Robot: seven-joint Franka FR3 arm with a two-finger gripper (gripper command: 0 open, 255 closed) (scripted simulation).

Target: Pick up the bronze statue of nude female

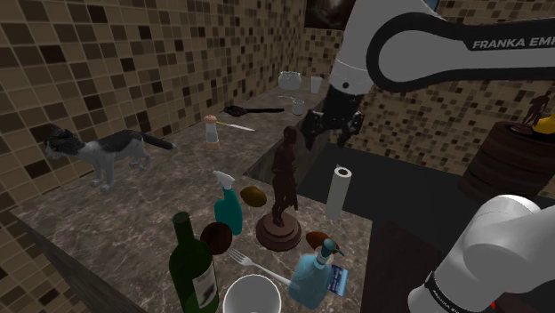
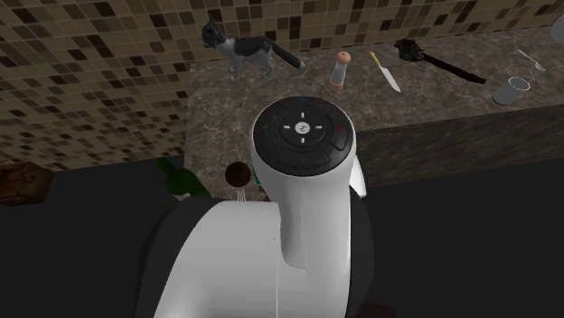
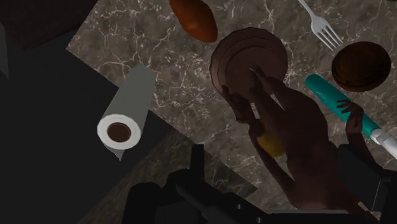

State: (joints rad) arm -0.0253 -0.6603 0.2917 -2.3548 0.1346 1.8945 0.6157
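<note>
Just one statue (image 1: 283,178) stands near one fork (image 1: 255,266)

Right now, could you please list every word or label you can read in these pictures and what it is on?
"FRANKA EM", cut off at the edge: on the arm.
Too small to read: the blue bottle's label and the green bottle's label.

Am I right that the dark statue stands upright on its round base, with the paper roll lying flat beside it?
Not quite: the paper roll stands upright too, as the shoulder view shows; the statue is upright on its base.
</note>
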